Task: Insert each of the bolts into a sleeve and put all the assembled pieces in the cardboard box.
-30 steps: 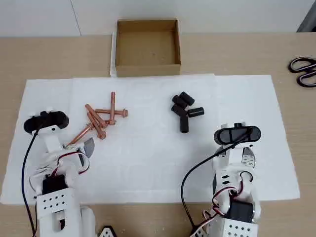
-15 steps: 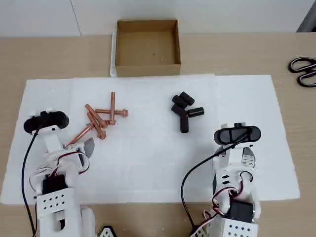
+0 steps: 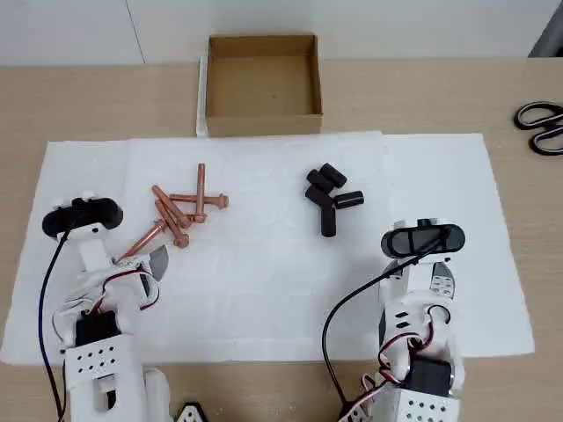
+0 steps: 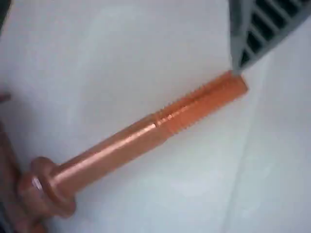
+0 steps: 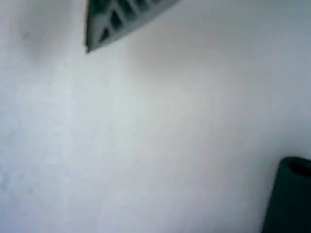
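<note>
Several copper bolts [image 3: 180,211] lie in a loose heap on the left of the white sheet. One bolt [image 3: 143,239] points at my left gripper [image 3: 155,259], which is open and empty beside its threaded end. The left wrist view has that bolt [image 4: 146,136] close up, its thread touching the gripper [image 4: 239,65]. Several black sleeves [image 3: 327,198] are clustered right of centre. My right gripper [image 3: 442,281] rests open and empty near the front right; one sleeve [image 5: 289,199] sits at the edge of its wrist view. The cardboard box [image 3: 264,126] stands open at the back.
A white sheet [image 3: 264,290] covers most of the wooden table. Scissors [image 3: 541,126] lie at the far right edge. Open sheet lies between the bolts and the sleeves and in front of both arms.
</note>
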`<state>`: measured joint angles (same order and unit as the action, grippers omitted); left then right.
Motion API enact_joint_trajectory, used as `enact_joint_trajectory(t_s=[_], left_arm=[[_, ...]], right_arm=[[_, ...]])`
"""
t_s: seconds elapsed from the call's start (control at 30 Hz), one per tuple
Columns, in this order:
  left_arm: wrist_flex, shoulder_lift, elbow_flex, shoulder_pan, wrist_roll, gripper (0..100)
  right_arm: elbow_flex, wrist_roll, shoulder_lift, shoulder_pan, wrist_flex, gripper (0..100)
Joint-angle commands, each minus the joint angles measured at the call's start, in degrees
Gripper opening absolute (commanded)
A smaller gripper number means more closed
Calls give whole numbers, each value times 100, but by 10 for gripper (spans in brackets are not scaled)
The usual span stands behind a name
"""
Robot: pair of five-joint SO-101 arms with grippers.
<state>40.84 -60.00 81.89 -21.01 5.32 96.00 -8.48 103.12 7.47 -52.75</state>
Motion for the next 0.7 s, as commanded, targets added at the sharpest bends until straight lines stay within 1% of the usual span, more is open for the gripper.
enact_joint_trajectory(t_s=[0.0,0.07,0.13,0.2,0.3,0.4,0.5,0.57,0.67], left_arm=[[-132,-79,-31,44,-18,299],[-53,-79,-66,44,-79,299],[431,-53,-391,26,-396,299],[1169,-35,-1033,26,-721,299],[2145,-35,-2281,26,-809,299],[2884,-26,-3433,35,-818,299],[3437,-18,-4286,35,-818,299],[3727,-9,-4690,44,-818,299],[4097,281,-5218,53,-818,299]], right_arm=[[53,-9,66,-48,-22,209],[53,0,66,-48,-4,209],[18,-26,66,4,-4,209],[-343,-9,66,180,-57,209],[-1231,-9,66,453,-66,209],[-2163,-9,4,532,-92,209],[-3015,44,-4,523,-312,209],[-3499,369,-4,523,-391,209],[-4035,1064,-22,532,-391,209]])
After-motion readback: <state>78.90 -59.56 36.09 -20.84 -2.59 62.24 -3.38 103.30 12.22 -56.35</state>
